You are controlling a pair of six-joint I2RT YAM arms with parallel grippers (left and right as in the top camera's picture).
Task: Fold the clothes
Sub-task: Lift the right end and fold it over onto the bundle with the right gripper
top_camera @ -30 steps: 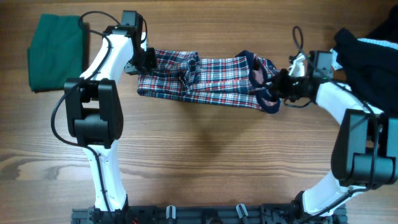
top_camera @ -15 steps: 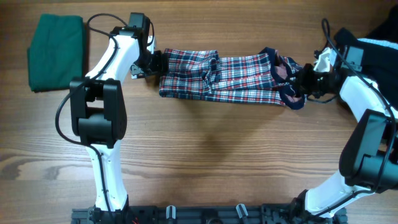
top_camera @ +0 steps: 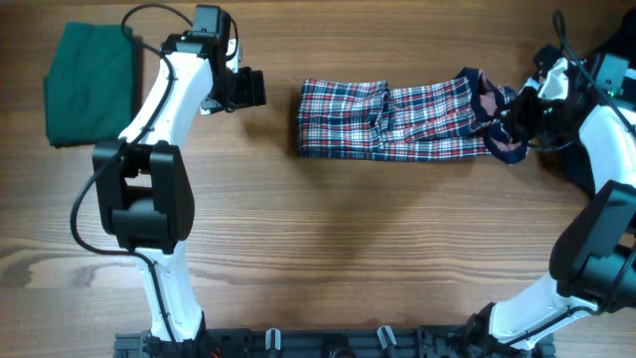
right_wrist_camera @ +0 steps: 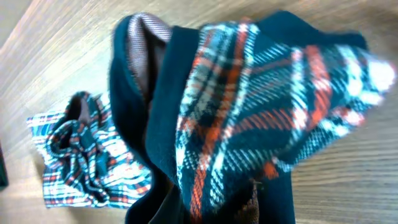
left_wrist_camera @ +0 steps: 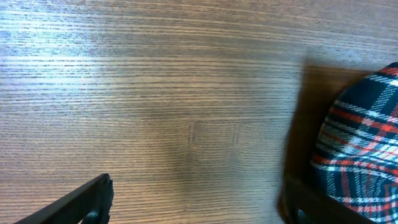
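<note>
- Wood-grain counter [top_camera: 328, 249] seen from above, two white robot arms reaching in from the near edge; one arm at each side
- plaid dress [top_camera: 397, 121], red, white and navy, lies as a long band along the far edge, right of centre; its navy-trimmed end reaches toward the far right corner
- left fingers [top_camera: 253, 88] have let go of the dress; a second ago they held its left end, now they stand apart over bare wood with nothing between them; the wrist view shows only the dress edge at the right of the frame
- right fingers [top_camera: 522, 111] stay clamped on the navy-trimmed end; the wrist view is filled with bunched plaid and dark trim, lifted off the wood
- the whole dress has slid toward the right edge within the last second, dragged by the right arm
- green garment [top_camera: 89, 85] sits folded at the far left corner; black garment [top_camera: 624, 30] lies heaped at the far right corner
- judgement: the band looks pulled fairly straight, so a crosswise fold likely comes next; only one end is held, so the free left end could shift
</note>
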